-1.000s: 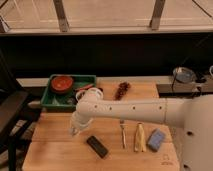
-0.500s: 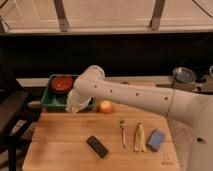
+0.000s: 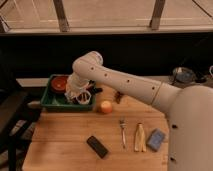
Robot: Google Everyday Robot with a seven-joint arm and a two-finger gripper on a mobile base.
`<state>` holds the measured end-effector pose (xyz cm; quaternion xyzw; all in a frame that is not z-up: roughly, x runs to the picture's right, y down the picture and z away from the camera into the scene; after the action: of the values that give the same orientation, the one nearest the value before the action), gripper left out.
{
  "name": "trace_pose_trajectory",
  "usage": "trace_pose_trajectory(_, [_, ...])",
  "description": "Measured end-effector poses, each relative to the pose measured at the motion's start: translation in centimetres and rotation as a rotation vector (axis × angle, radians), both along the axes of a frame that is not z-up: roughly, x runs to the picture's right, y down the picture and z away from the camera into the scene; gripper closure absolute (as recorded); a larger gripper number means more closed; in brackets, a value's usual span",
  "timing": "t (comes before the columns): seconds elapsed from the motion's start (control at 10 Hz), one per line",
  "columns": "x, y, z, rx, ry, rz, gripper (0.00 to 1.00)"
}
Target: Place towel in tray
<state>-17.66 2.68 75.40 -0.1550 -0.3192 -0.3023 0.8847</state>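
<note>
The dark green tray [image 3: 50, 104] stands at the table's back left, with a red bowl [image 3: 60, 83] in its left part. My gripper [image 3: 81, 96] is low over the right part of the tray, reaching in from the right on the white arm. A small pale towel [image 3: 85, 98] hangs bunched in it, just above the tray's right end. The arm hides the tray's back right corner.
On the wooden table: an orange fruit [image 3: 105, 106] just right of the tray, a dark reddish item [image 3: 118, 95] behind it, a black bar [image 3: 97, 146] at the front, a fork [image 3: 123, 132], a yellowish item [image 3: 140, 137] and a blue sponge block [image 3: 156, 139]. A metal bowl [image 3: 182, 75] is at the far right.
My gripper rose from the table's left middle with the towel and moved back and left, and is now over the tray's right part. The other table items stayed put.
</note>
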Motion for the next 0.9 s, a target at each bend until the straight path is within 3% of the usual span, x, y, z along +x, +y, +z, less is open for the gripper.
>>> trace_pose_trajectory(0.3, [1.4, 0.2, 0.9, -0.005, 0.001, 0.034, 1.00])
trace_pose_trajectory(0.6, [1.2, -0.8, 4.6, -0.027, -0.011, 0.043, 1.00])
trace_pose_trajectory(0.8, [0.0, -1.1, 5.7, -0.029, -0.015, 0.021, 0.89])
trace_pose_trajectory(0.9, [-0.5, -1.6, 6.0, -0.023, -0.019, 0.005, 0.78])
